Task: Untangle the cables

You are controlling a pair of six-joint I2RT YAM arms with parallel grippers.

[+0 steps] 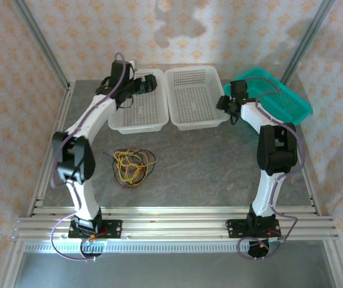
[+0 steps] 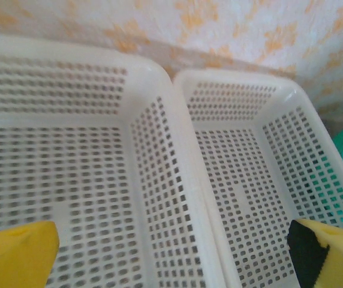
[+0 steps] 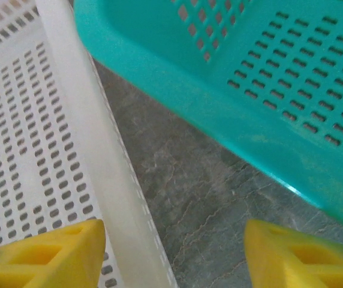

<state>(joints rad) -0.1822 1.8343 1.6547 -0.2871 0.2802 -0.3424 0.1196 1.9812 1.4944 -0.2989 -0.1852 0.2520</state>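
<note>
Left white basket (image 1: 144, 117) and right white basket (image 1: 192, 99): perforated plastic, smooth, faint sheen. Teal basket (image 1: 288, 103): same plastic, glossier. Table top (image 1: 213, 171) grey, stone-veined, matt; front rails (image 1: 177, 223) bare metal.

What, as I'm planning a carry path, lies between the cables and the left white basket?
Only bare grey tabletop separates the cables from the left white basket, per the top view.

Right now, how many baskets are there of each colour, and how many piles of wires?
White baskets: 2
Green basket: 1
Pile of wires: 1
Total: 4
</note>
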